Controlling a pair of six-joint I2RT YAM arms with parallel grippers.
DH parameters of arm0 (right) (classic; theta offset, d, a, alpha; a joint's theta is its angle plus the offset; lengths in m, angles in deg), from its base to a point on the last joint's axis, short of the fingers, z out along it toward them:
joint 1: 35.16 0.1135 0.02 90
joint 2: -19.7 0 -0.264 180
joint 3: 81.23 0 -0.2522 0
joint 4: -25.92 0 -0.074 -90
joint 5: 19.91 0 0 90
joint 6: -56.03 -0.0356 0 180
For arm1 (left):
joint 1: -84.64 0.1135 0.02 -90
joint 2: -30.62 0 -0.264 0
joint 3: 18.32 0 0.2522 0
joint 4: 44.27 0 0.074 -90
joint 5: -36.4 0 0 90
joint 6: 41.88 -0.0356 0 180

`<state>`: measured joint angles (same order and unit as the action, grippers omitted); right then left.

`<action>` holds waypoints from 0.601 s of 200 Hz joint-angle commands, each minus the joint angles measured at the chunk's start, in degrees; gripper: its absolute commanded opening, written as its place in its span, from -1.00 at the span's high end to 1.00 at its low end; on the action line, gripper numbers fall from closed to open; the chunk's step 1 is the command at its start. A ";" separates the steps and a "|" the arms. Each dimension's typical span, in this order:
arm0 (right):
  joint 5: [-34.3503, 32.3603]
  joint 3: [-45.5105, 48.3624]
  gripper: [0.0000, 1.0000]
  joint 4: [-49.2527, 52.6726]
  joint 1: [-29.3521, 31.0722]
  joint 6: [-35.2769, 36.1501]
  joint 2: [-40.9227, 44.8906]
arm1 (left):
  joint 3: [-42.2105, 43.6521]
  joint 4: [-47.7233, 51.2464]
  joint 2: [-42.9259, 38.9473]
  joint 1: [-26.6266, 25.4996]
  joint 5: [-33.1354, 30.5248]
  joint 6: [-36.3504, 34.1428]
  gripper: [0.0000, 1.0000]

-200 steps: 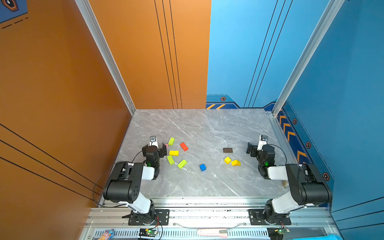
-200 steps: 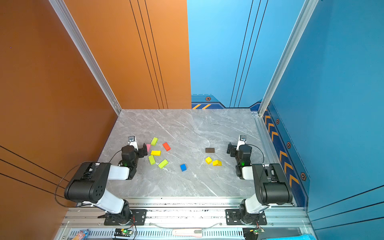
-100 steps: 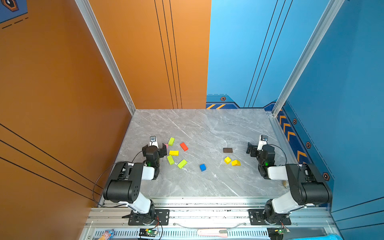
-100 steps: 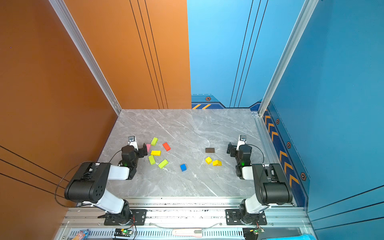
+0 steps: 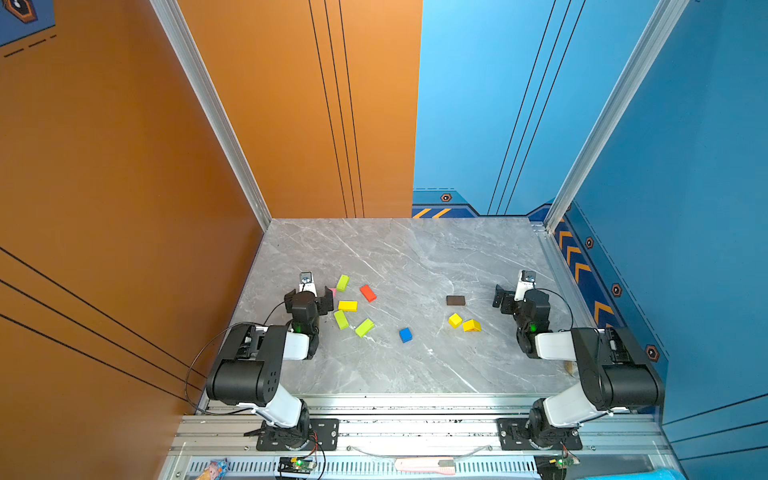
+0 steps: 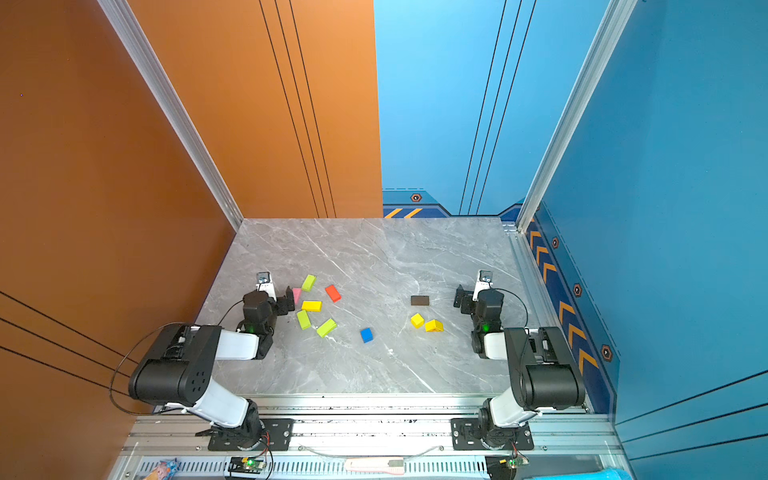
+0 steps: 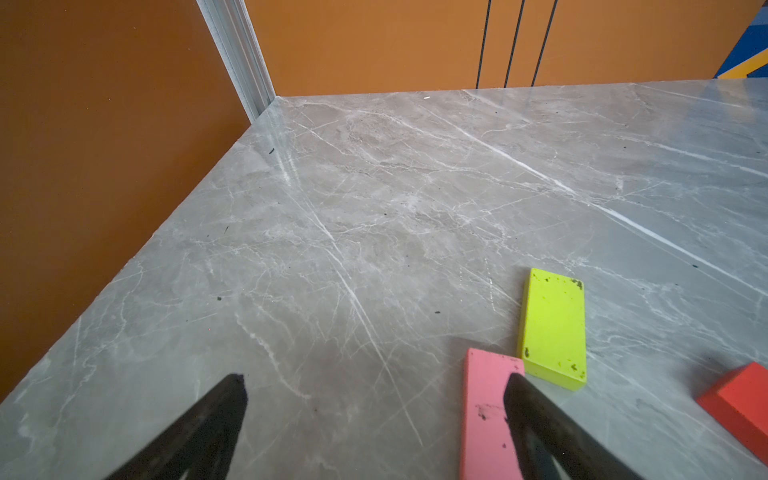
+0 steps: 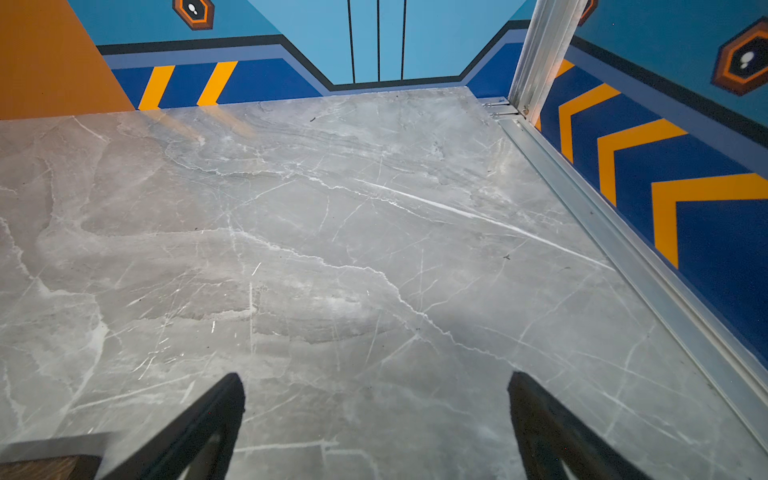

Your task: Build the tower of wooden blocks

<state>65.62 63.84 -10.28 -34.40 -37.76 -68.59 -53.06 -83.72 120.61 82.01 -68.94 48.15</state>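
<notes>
The grey marble tabletop [image 5: 374, 370] fills the floor of a booth with orange panels on one side and blue on the other. Nothing on it is stacked: every wood block lies single and flat, so I'd say the tower is not yet begun and the step in hand is choosing a first block.

Nearest the arm bases, the blue cube [image 5: 405, 335] sits alone mid-table. A little beyond it on the left lie the slanted lime bar [image 5: 365, 327] and the near lime bar [image 5: 340, 319]. On the right are the yellow cube [image 5: 455, 320] and the yellow triangular prism [image 5: 471, 326], close together. Farther back come the yellow bar [image 5: 348, 306] and the brown bar [image 5: 455, 300], then the red bar [image 5: 368, 293], the pink bar [image 7: 484, 399] and the far lime bar [image 5: 343, 282].

The left gripper [image 7: 376, 382] hangs low with its jaws spread wide and only bare marble between them. One finger [image 7: 540, 419] overlaps the pink bar's end in the wrist view; I can't tell whether it touches. The right gripper [image 8: 374, 380] is spread just as wide over empty stone, with the brown bar off to its side.

To my eye the left arm must shift sideways until the pink bar lies between its jaws, square to the long sides, then close without nudging the far lime bar just beside it
</notes>
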 commanded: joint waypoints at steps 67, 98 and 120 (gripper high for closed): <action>0.19 -1.20 -1.00 1.35 0.12 0.84 0.57 | -0.64 0.48 -0.60 -0.09 0.82 0.80 -0.96; -2.53 -2.17 -1.00 4.10 1.85 2.03 1.68 | -0.48 0.34 -0.77 -0.26 0.46 0.79 -0.96; -4.72 -4.40 -1.00 10.72 2.90 2.72 4.95 | -0.56 0.14 -0.83 -1.20 -1.20 0.08 -0.96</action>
<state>64.68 62.98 -7.74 -32.98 -36.88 -67.91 -53.06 -83.74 120.61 81.92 -68.98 48.15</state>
